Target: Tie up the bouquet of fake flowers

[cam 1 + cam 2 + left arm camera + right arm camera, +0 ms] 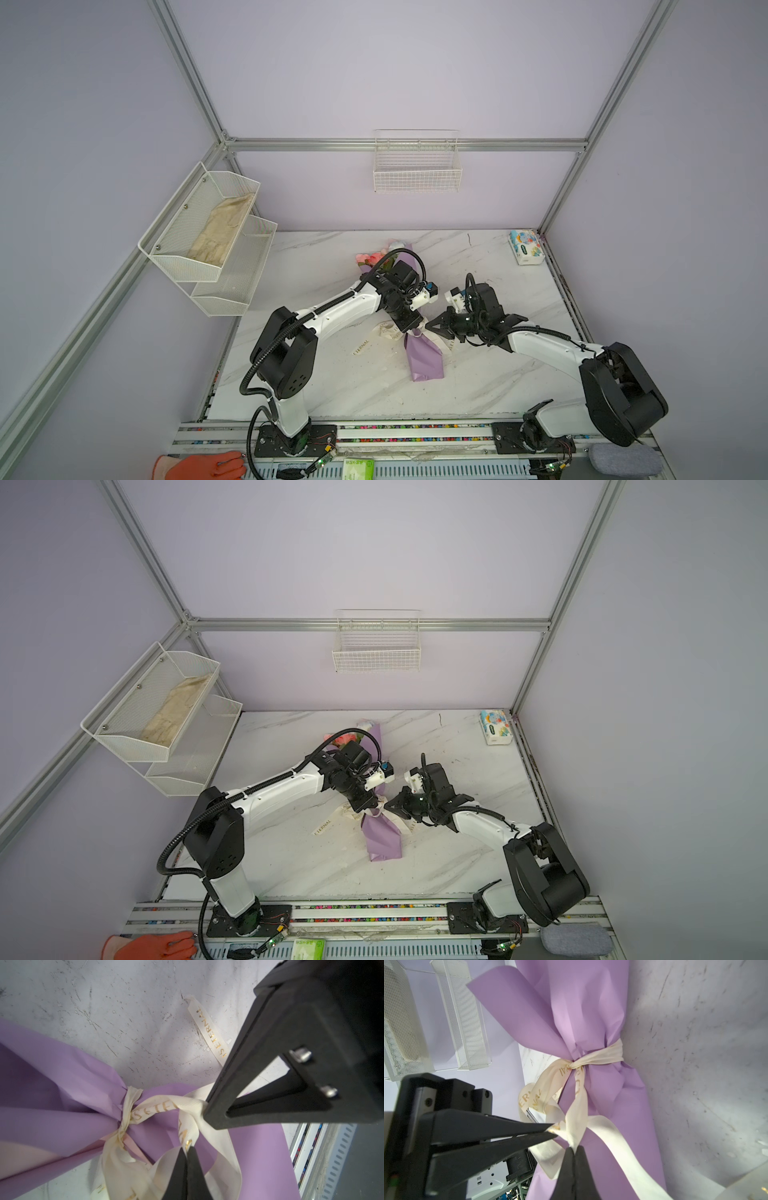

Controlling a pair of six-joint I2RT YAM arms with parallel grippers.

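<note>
The bouquet of fake flowers (424,359) lies on the marble table in lilac paper, with pink blooms (369,258) at its far end, partly behind the left arm. A cream lettered ribbon (600,1056) is knotted round the wrap's waist (128,1109). My left gripper (188,1148) is shut on a twisted strand of that ribbon. My right gripper (574,1148) is shut on another strand just beside it. In both top views the two grippers (415,330) (431,326) meet tip to tip over the knot (372,808) (388,806). A loose ribbon tail (361,347) trails left on the table.
A tissue pack (525,247) sits at the back right corner. A white mesh shelf (208,232) holding a cloth hangs on the left wall, and a wire basket (417,166) on the back wall. An orange glove (203,467) lies at the front rail.
</note>
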